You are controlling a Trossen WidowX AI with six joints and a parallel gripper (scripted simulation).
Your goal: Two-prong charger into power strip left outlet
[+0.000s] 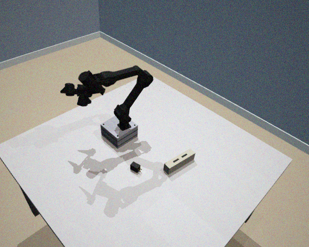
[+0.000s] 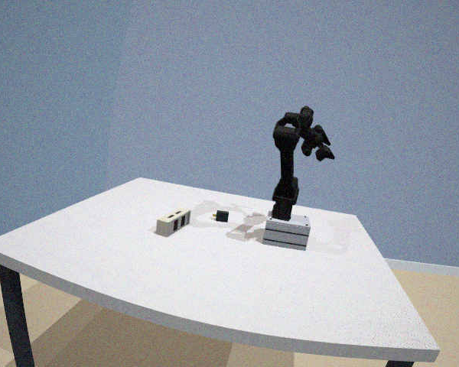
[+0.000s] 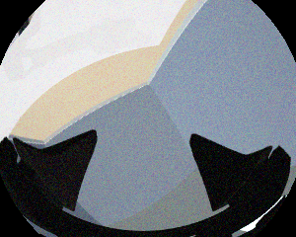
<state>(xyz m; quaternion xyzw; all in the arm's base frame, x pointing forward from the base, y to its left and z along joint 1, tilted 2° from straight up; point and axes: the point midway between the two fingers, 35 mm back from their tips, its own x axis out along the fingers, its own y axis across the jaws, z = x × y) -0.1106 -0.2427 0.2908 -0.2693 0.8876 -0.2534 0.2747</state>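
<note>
The black charger (image 1: 135, 166) (image 2: 222, 215) lies on the white table, its brass prongs pointing toward the power strip. The cream power strip (image 1: 170, 165) (image 2: 164, 228) stands apart from it, with two dark slots on top and two dark openings on a side seen in the exterior view. My gripper (image 1: 72, 98) (image 2: 331, 151) (image 3: 144, 137) is open and empty. It hangs high above the table's edge side, beyond the base and far from both objects. The wrist view shows neither charger nor strip, only wall, floor and part of the table between and beyond the spread fingers.
The grey base block (image 1: 118, 142) (image 2: 285, 237) carries the arm and stands near the charger. Arm shadows fall across the table (image 1: 202, 191) (image 2: 242, 284) around the charger. Walls and tan floor (image 1: 29, 76) lie beyond the table edges.
</note>
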